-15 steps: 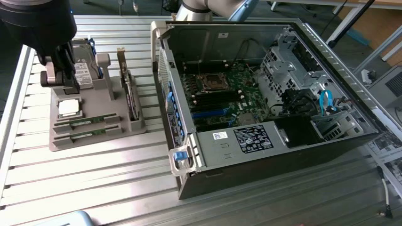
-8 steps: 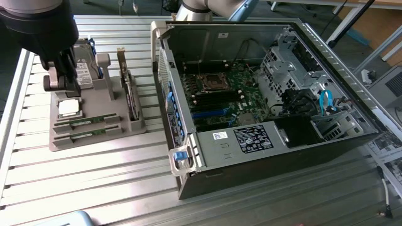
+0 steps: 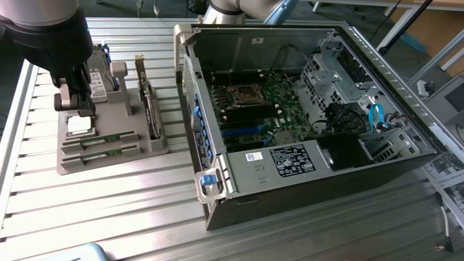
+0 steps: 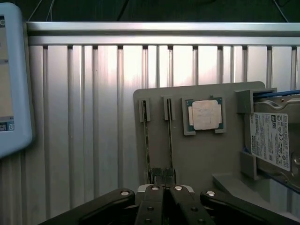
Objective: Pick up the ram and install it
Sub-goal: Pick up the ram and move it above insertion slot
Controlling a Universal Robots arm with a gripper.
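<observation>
Progress: early, by our reading. Nothing is lifted and nothing is installed yet.
Ram: there it is, the ram [image 4: 169, 140], standing on edge in a narrow slot of the grey holder [image 4: 201, 159], next to the processor chip [image 4: 205, 115]. A second stick [image 4: 146, 140] sits in the neighbouring slot, one place further from the chip.
Fingers: the gripper [image 4: 163, 176] has its fingers pressed together with nothing between them. In the wrist view the tips sit over the near ends of the two sticks, and we cannot tell whether they touch either one.
Done so far: as far as we can see, only the approach. The gripper is at the holder and closer to the sticks than to anything else.
Left to do: both halves of the job, as we judge it, the pick and the seating in the board.
Arm pose: in the exterior view the arm [image 3: 43, 32] reaches in on the exterior view's left, with the wrist pointing down onto the holder.
Case: the open computer case [image 3: 290, 32] lies on the exterior view's right, well apart from the gripper, with the motherboard [image 3: 283, 103] exposed.
Neighbours: a hard drive [image 4: 274, 140] stands in the holder beside the processor chip, all of it on the slatted metal table [image 4: 93, 117].
</observation>
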